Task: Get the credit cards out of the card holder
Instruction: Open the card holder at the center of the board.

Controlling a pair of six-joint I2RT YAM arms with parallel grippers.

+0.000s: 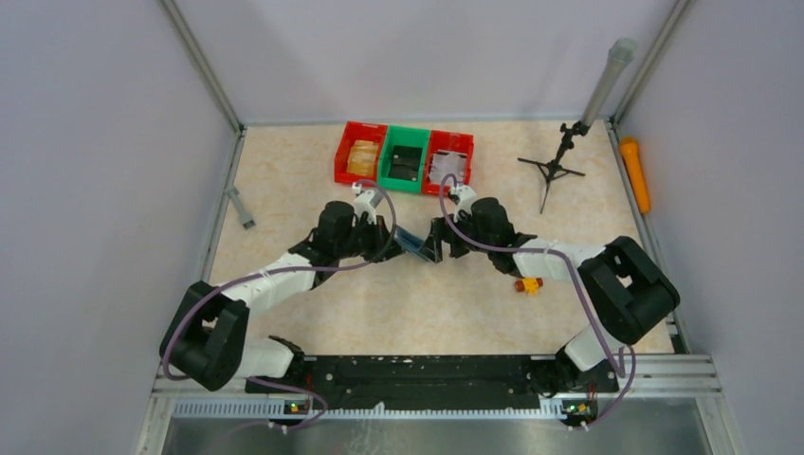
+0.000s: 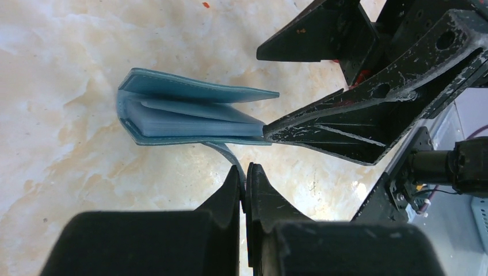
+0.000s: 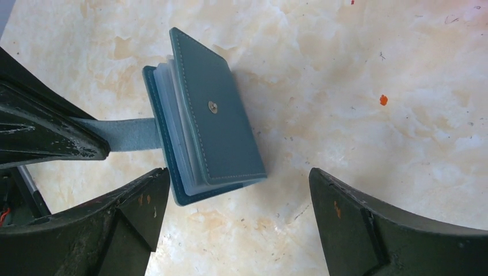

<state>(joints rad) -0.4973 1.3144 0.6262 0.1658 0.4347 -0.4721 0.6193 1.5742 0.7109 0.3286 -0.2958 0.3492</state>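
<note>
The card holder (image 1: 412, 244) is a teal-blue wallet, partly open, between my two grippers at mid-table. My left gripper (image 2: 245, 172) is shut on its snap strap (image 2: 225, 153). It also shows in the top view (image 1: 394, 235). The wallet (image 2: 190, 118) fans open, showing pale sleeves. No dark cards show. My right gripper (image 3: 239, 172) is open, its jaws on either side of the wallet's near end (image 3: 216, 132). One right fingertip (image 2: 273, 129) touches the wallet's edge. The right gripper also shows in the top view (image 1: 436, 242).
Two red bins (image 1: 360, 152) (image 1: 449, 157) and a green bin (image 1: 405, 161) stand at the back. A small tripod (image 1: 555, 169) and an orange cylinder (image 1: 635, 174) are at the back right. A yellow-orange toy block (image 1: 528, 284) lies by the right arm. A grey tool (image 1: 241, 207) lies at the left.
</note>
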